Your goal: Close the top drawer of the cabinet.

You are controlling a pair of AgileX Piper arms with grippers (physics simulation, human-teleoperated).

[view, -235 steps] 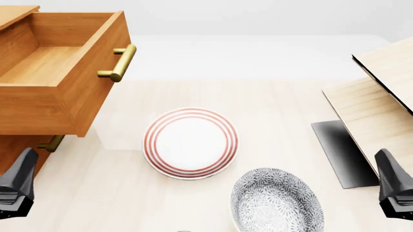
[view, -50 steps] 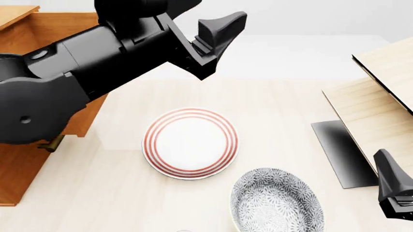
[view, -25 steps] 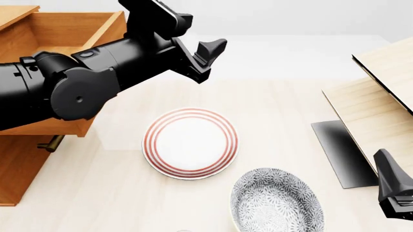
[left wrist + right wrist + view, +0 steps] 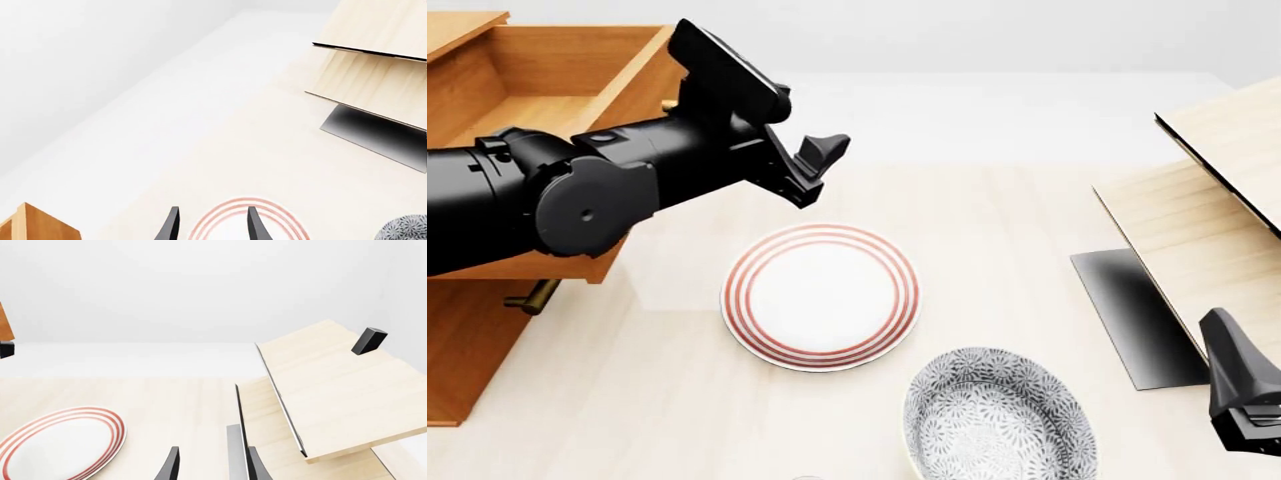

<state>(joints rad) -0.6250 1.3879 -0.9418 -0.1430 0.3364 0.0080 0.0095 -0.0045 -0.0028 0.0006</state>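
The top drawer (image 4: 527, 130) juts from the cabinet (image 4: 461, 330) at the counter's (image 4: 1001, 210) left; a striped plate (image 4: 821, 296) lies centre, a patterned bowl (image 4: 998, 415) nearer right, pale furniture (image 4: 1214, 190) far right.

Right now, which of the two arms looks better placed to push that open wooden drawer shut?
The left. Its gripper hangs just in front of the orange-brown top drawer, which stands pulled out of the tall orange-brown cabinet. The right gripper sits low at the table's opposite side, beside the pale wooden furniture.
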